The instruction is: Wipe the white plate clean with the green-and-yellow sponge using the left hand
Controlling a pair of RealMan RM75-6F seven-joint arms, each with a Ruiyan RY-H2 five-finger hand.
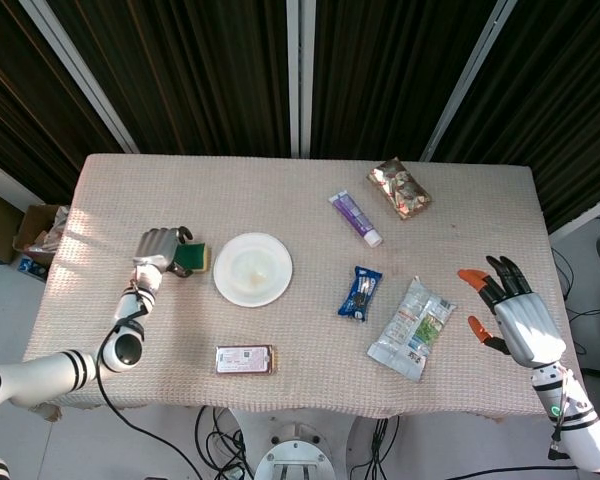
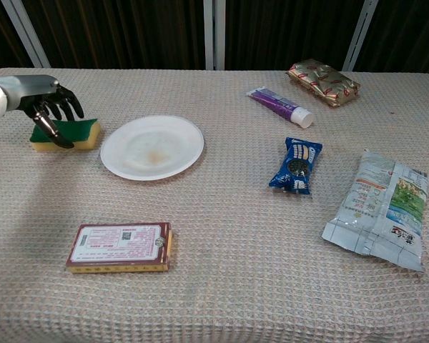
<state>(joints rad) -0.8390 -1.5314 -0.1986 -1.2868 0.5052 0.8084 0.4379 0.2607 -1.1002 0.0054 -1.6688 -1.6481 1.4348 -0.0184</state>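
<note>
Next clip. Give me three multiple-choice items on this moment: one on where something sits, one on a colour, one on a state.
1. Where does the sponge lie?
A. On the white plate
B. On the table beside the plate, toward the robot's left
C. Beside the purple tube

2. What colour is the sponge's top face?
A. Green
B. Blue
C. Red

3. What is the right hand doing?
A. Holding the snack bag
B. Pressing the plate
C. Holding nothing, fingers spread

Answers: 1 B, the sponge sits on the cloth just off the plate's rim, under the left hand. 2 A, green over a yellow layer. 3 C, the head view shows it above the table with its fingers apart.
</note>
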